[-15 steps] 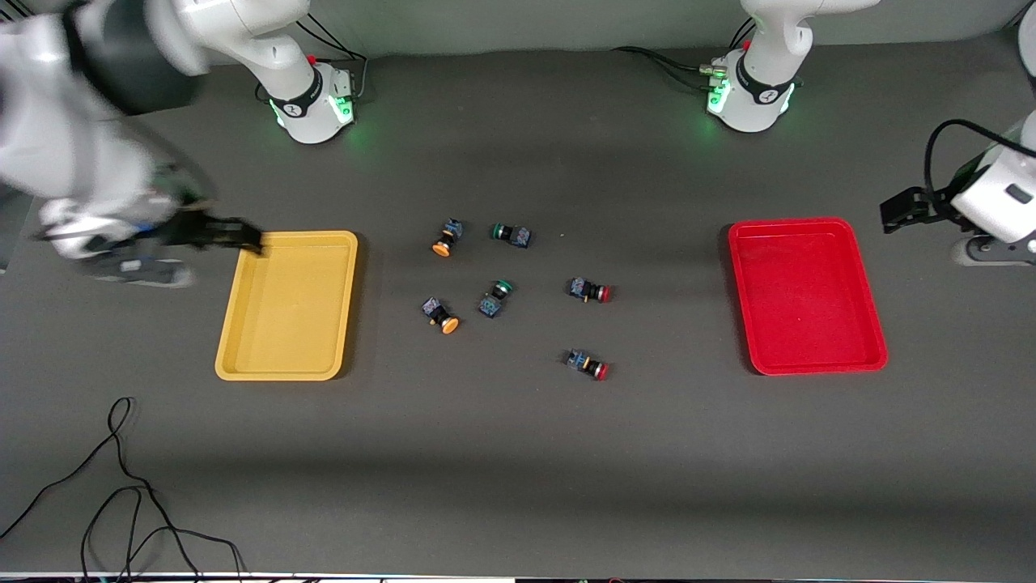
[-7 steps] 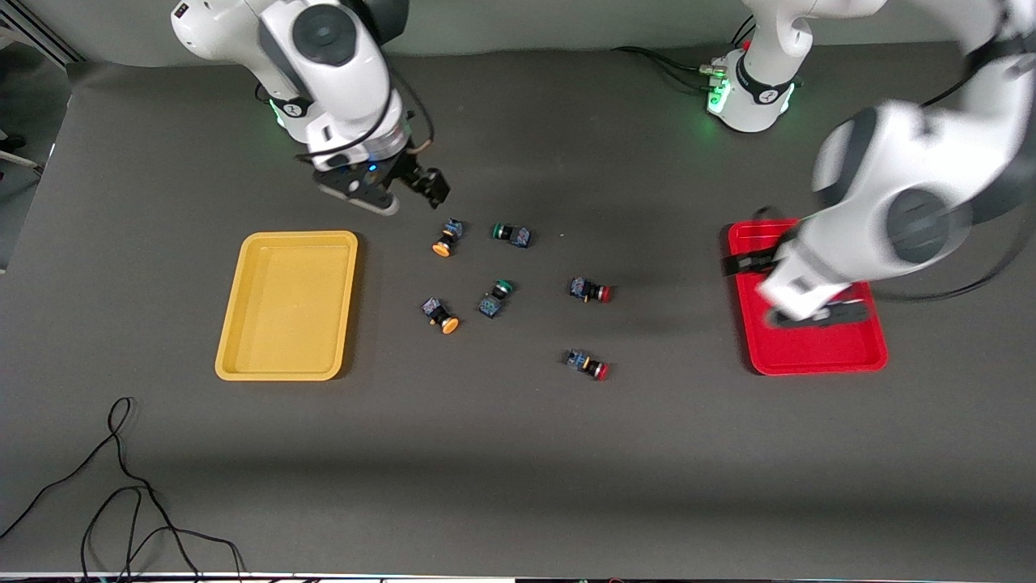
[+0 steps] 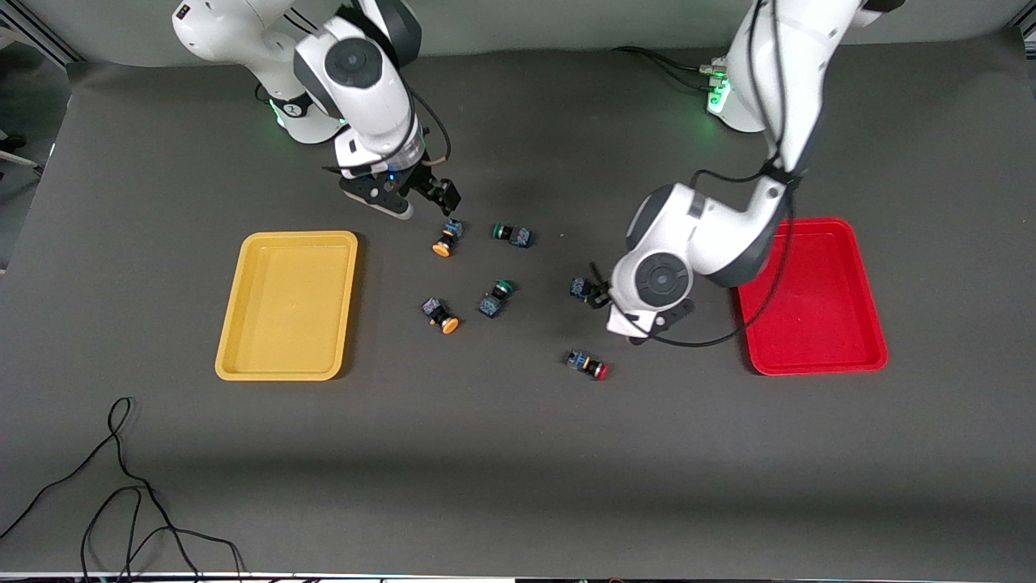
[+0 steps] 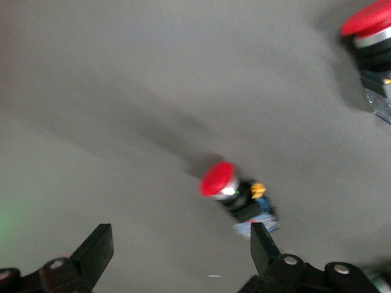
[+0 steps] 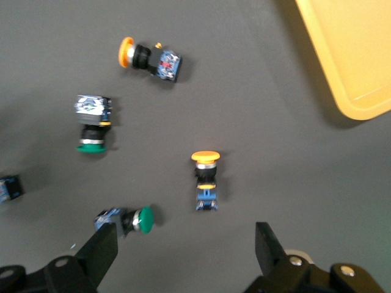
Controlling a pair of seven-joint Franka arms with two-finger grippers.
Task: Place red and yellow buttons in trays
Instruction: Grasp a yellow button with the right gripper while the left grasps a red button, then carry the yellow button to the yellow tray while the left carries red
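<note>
Two yellow-capped buttons lie on the table, one (image 3: 443, 239) nearer the bases and one (image 3: 441, 316) nearer the front camera. My right gripper (image 3: 429, 198) is open, high over the table beside the first; the right wrist view shows that button (image 5: 204, 180) ahead of the open gripper (image 5: 186, 247), and the other yellow button (image 5: 146, 58). One red-capped button (image 3: 579, 287) is partly hidden by my open left gripper (image 3: 597, 293); the other (image 3: 588, 365) lies nearer the camera. The left wrist view shows a red button (image 4: 235, 195) by the open gripper (image 4: 180, 250) and another (image 4: 372, 36). The yellow tray (image 3: 287, 308) and red tray (image 3: 817, 300) hold nothing.
Two green-capped buttons (image 3: 511, 234) (image 3: 494, 298) lie among the others; both show in the right wrist view (image 5: 128, 221) (image 5: 91, 122). The yellow tray's corner (image 5: 348, 55) shows there too. A black cable (image 3: 121, 486) loops at the front corner at the right arm's end.
Both arms swung in from the table's ends. The right gripper came past the yellow tray to the yellow button. The left gripper crossed the red tray to the red button.
</note>
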